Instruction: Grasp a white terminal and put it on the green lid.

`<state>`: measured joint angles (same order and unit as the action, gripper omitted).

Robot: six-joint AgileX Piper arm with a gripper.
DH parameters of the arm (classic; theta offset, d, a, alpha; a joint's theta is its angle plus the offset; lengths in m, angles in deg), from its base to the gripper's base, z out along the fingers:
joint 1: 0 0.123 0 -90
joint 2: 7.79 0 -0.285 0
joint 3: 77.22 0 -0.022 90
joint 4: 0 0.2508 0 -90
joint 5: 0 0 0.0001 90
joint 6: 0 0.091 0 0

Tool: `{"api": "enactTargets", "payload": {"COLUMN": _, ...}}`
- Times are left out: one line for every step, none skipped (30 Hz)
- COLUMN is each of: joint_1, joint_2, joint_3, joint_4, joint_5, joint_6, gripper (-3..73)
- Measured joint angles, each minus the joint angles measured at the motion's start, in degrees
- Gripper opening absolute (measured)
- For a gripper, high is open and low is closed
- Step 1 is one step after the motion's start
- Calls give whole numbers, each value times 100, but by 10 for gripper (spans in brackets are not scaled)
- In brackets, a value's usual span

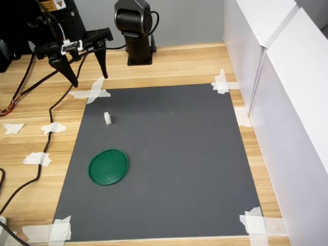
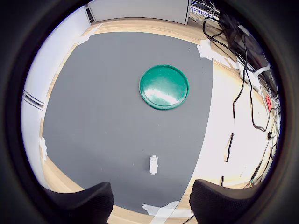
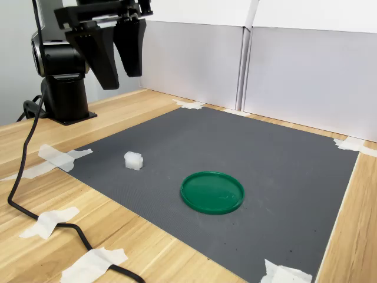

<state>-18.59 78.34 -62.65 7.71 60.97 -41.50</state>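
Gripper [image 1: 88, 75] hangs high over the mat's [image 1: 179, 154] far corner, fingers spread apart and empty; the white terminal [image 1: 107, 118] lies on the mat just ahead and below, apart from the green lid [image 1: 108, 166] nearer the camera in the first exterior view; I'd centre over the block, square the fingers across its narrow sides, then descend straight.

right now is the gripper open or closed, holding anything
Gripper: open and empty, raised above the mat's edge. The white terminal lies loose on the mat, apart from the green lid.
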Motion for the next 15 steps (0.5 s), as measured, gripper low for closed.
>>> {"api": "enactTargets", "payload": {"joint_1": 30, "joint_2": 0, "joint_3": 74, "joint_4": -26, "joint_5": -91, "joint_6": 5, "gripper": 686}}
{"api": "enactTargets", "payload": {"joint_1": 37, "joint_2": 0, "joint_3": 148, "joint_4": -48, "joint_5": -180, "joint_6": 5, "gripper": 686}}
{"api": "enactTargets", "payload": {"joint_1": 37, "joint_2": 0, "joint_3": 250, "joint_4": -79, "joint_5": -277, "joint_6": 5, "gripper": 686}}
{"api": "enactTargets", "payload": {"joint_1": 37, "joint_2": 0, "joint_3": 364, "joint_4": -122, "joint_5": -395, "joint_6": 5, "gripper": 685}}
{"api": "enactTargets", "payload": {"joint_1": 37, "joint_2": 0, "joint_3": 456, "joint_4": -176, "joint_5": -489, "joint_6": -6, "gripper": 684}}
{"api": "enactTargets", "payload": {"joint_1": 37, "joint_2": 0, "joint_3": 567, "joint_4": -230, "joint_5": -615, "joint_6": -39, "gripper": 684}}
{"api": "enactTargets", "payload": {"joint_1": 37, "joint_2": 6, "joint_3": 665, "joint_4": -270, "joint_5": -728, "joint_6": -78, "gripper": 684}}
{"api": "enactTargets", "payload": {"joint_1": 37, "joint_2": 12, "joint_3": 740, "joint_4": -293, "joint_5": -832, "joint_6": -112, "gripper": 684}}
{"api": "enactTargets", "payload": {"joint_1": 42, "joint_2": 27, "joint_3": 787, "joint_4": -305, "joint_5": -899, "joint_6": -151, "gripper": 684}}
{"api": "enactTargets", "payload": {"joint_1": 57, "joint_2": 42, "joint_3": 811, "joint_4": -311, "joint_5": -961, "joint_6": -164, "gripper": 684}}
{"api": "enactTargets", "payload": {"joint_1": 90, "joint_2": 76, "joint_3": 818, "joint_4": -311, "joint_5": -1000, "joint_6": -171, "gripper": 684}}
{"api": "enactTargets", "payload": {"joint_1": 125, "joint_2": 110, "joint_3": 823, "joint_4": -311, "joint_5": -1026, "joint_6": -171, "gripper": 684}}
{"api": "enactTargets", "payload": {"joint_1": 162, "joint_2": 150, "joint_3": 823, "joint_4": -311, "joint_5": -1068, "joint_6": -171, "gripper": 684}}
{"api": "enactTargets", "payload": {"joint_1": 189, "joint_2": 194, "joint_3": 823, "joint_4": -311, "joint_5": -1111, "joint_6": -165, "gripper": 684}}
{"api": "enactTargets", "payload": {"joint_1": 201, "joint_2": 232, "joint_3": 823, "joint_4": -311, "joint_5": -1153, "joint_6": -145, "gripper": 684}}
